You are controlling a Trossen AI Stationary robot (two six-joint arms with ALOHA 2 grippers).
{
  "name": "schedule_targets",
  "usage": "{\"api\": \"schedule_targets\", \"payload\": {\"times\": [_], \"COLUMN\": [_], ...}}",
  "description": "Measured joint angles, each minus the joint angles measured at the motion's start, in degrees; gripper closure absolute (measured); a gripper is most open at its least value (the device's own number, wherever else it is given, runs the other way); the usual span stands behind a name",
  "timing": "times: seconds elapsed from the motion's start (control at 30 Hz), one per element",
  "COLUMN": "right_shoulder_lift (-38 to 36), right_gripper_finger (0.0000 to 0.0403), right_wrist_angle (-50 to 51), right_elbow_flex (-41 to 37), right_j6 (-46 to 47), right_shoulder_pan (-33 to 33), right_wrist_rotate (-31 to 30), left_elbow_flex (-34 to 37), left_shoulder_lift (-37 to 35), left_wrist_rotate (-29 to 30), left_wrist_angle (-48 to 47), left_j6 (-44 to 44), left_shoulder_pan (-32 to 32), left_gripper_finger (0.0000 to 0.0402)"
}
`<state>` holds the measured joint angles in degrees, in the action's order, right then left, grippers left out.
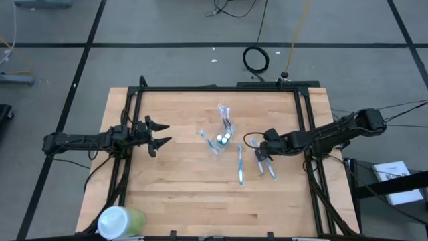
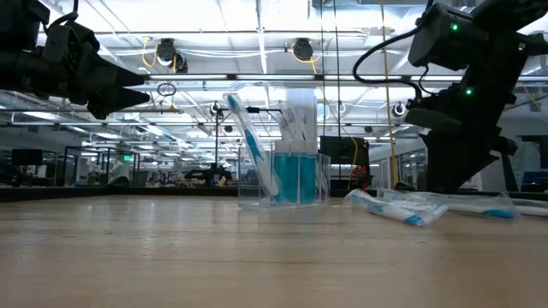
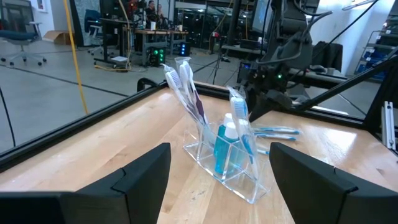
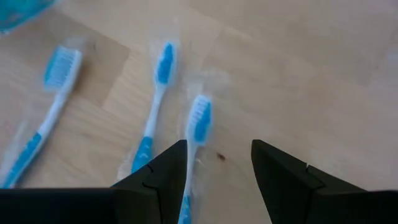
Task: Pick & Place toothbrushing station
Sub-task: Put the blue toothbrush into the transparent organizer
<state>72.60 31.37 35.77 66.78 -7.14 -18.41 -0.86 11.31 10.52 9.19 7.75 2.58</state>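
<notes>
A small clear plastic cup stands on its base at mid-table. Several blue-and-white toothbrushes stand in it beside white-and-teal tubes. Three wrapped toothbrushes lie flat on the wood to its right: one, a second and a third. My right gripper hangs open just above the third one's handle, slanting down, touching nothing. My left gripper waits open and level at the table's left, pointing at the cup.
A green cup with a white lid lies at the table's near left corner. One wrapped toothbrush leans out over the left side of the clear cup. A black frame runs along the table's far and side edges.
</notes>
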Motion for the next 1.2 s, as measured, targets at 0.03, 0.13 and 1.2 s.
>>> {"api": "schedule_targets", "payload": {"times": [0.03,0.13,1.2], "right_shoulder_lift": [-0.02,0.07,6.58], "right_gripper_finger": [0.0232,0.0232,0.0232], "right_wrist_angle": [-0.48,-2.27,0.30], "right_elbow_flex": [0.00,0.00,0.06], "right_j6": [0.00,-0.91,1.53], "right_shoulder_pan": [-0.02,-0.02,1.47], "right_wrist_rotate": [-0.88,-1.71,-2.58], "left_elbow_flex": [0.00,0.00,0.00], "left_shoulder_lift": [-0.01,-0.02,-0.01], "left_wrist_rotate": [0.00,0.01,0.02], "left_wrist_angle": [0.00,0.00,0.00], "left_j6": [0.00,0.01,0.00], "left_shoulder_pan": [0.00,0.01,0.00], "left_gripper_finger": [0.0119,0.0119,0.0119]}}
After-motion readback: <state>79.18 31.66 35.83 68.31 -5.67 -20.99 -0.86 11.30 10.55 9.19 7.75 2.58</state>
